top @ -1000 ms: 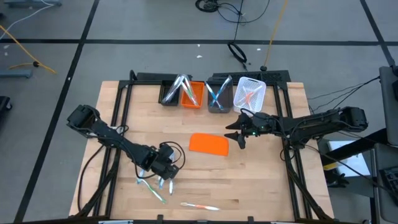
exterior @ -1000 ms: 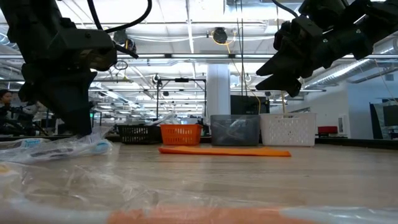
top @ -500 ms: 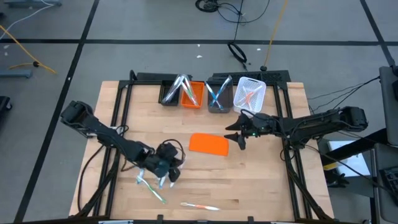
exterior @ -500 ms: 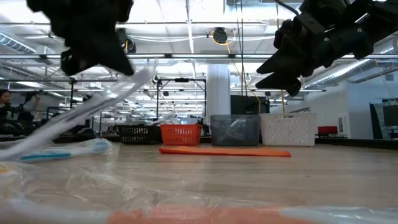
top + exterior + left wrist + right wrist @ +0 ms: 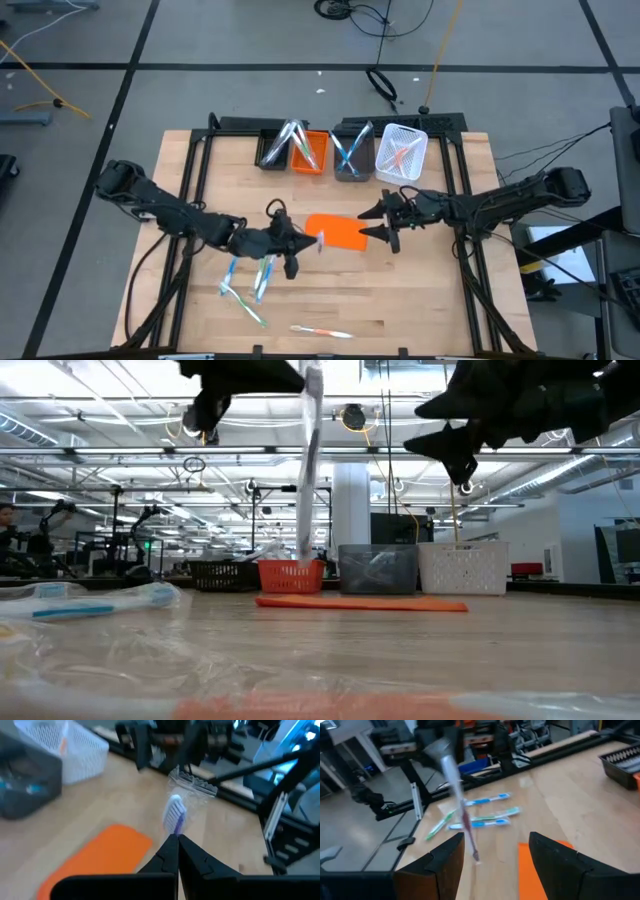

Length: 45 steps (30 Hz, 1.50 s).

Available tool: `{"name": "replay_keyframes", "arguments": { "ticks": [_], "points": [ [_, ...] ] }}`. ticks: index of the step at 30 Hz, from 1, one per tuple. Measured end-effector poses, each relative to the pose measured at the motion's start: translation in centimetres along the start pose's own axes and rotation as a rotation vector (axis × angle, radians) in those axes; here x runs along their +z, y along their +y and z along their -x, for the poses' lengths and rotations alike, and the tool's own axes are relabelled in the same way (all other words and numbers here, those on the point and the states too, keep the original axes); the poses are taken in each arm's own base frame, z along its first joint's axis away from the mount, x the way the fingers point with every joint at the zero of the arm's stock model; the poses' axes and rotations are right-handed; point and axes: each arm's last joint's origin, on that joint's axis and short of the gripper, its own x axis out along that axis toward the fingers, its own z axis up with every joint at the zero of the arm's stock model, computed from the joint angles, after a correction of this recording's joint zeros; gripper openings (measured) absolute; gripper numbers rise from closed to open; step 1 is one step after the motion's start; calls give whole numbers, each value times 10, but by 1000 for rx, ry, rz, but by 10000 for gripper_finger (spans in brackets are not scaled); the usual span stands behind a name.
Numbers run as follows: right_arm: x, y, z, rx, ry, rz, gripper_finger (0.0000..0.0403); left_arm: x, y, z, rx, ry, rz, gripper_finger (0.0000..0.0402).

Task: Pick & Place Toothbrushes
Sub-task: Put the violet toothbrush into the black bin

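Above the desk [image 5: 420, 300] we saw the left pincer [image 5: 303, 243] clamped on one wrapped toothbrush [image 5: 174, 815], the right pincer [image 5: 379, 221] spread apart nearby. We counted four bins [image 5: 345, 150], five toothbrushes [image 5: 250, 285] lying loose, and no readable writing.

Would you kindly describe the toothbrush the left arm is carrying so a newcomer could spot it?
Start at the orange sheet mid-table. At its left edge the left gripper is shut on a toothbrush, off the wood. Unlike the blue and green ones lying flat, it has a purple-and-white head.
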Motion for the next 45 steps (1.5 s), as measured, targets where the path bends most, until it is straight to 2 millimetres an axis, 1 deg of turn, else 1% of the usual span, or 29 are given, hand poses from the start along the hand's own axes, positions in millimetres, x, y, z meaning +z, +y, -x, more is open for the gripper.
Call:
{"name": "replay_keyframes", "arguments": {
  "ticks": [11,18,22,26,31,34,40,45],
  "points": [
    [-2,12,-1,-31,-49,86,215,26,8,-7,-25,-177,-41,0],
    [-3,17,-14,22,-142,134,215,37,14,-11,-85,-223,-40,0],
    [-8,15,-25,37,-190,144,215,39,19,-13,-82,-225,-38,0],
    [-14,13,-38,36,-194,168,215,42,22,-14,-78,-235,-34,0],
    [-14,14,-58,30,-183,196,215,44,22,-14,-88,-254,-47,0],
    [-10,16,-67,32,-189,215,215,44,21,-14,-102,-249,-52,0],
    [1,24,-74,55,-227,228,215,44,22,-14,-98,-245,-55,0],
    [3,34,-76,83,-235,246,215,44,22,-14,-98,-246,-61,0]
  ]
}}
